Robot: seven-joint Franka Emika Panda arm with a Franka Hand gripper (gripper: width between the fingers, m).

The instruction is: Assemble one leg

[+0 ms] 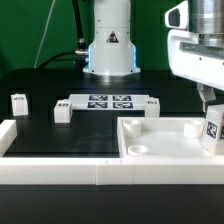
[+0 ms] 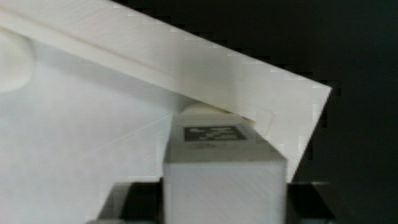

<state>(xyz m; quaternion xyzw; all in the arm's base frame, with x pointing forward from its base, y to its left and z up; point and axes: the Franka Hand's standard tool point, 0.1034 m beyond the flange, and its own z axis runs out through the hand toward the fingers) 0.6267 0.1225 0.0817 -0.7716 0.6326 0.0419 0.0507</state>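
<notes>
My gripper (image 1: pixel 209 110) is shut on a white leg (image 1: pixel 213 130) with a black-and-white tag. It holds the leg upright at the corner of the large white tray-like panel (image 1: pixel 165 152) on the exterior view's right. In the wrist view the leg (image 2: pixel 222 165) fills the space between my dark fingers (image 2: pixel 139 200), its tagged end pointing into the panel's corner (image 2: pixel 294 100). I cannot tell whether the leg touches the panel. Three more legs stand on the table: one at the far left (image 1: pixel 18 104), and one at each end of the marker board (image 1: pixel 62 110) (image 1: pixel 150 105).
The marker board (image 1: pixel 107 101) lies at the middle back, in front of the robot base (image 1: pixel 110 50). A low white wall (image 1: pixel 45 170) runs along the front and left. The panel has round holes near its corners (image 1: pixel 138 147).
</notes>
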